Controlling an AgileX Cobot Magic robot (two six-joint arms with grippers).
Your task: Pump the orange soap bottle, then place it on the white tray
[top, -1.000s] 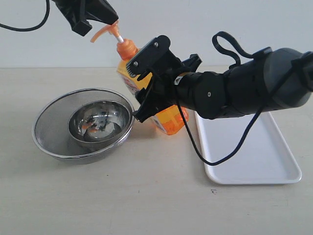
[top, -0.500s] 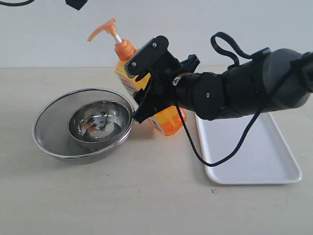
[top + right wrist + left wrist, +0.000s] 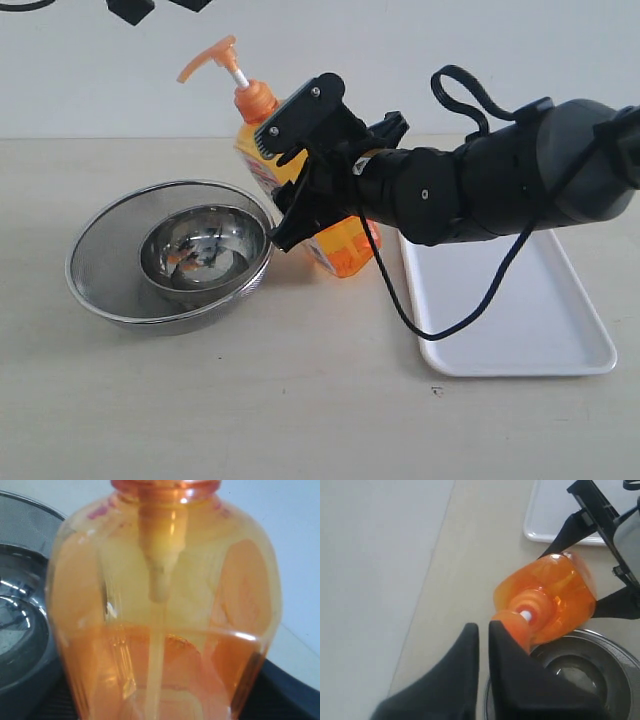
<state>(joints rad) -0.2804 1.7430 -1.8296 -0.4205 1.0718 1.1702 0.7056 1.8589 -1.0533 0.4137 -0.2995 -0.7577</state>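
Observation:
The orange soap bottle [image 3: 343, 245] leans to the left, its base off the table and its pump head [image 3: 207, 57] raised on the white stem. My right gripper [image 3: 298, 170] is shut on the bottle's body from the right, one finger above and one below. In the right wrist view the bottle [image 3: 165, 605] fills the frame between dark fingers [image 3: 287, 692]. My left gripper [image 3: 483, 628] is shut and empty, hovering just above the pump head [image 3: 520, 625]; only its tips [image 3: 130, 10] show at the top of the exterior view. The white tray [image 3: 540, 320] lies to the right, with nothing on it.
A round steel bowl in a mesh strainer [image 3: 100, 270] stands on the table left of the bottle, under the pump spout. My right arm and its looping cable [image 3: 440, 320] hang over the tray's near left part.
My left gripper has lifted off the pump head and almost left the top of the exterior view. The pump head stands up. The bottle is still in my right gripper.

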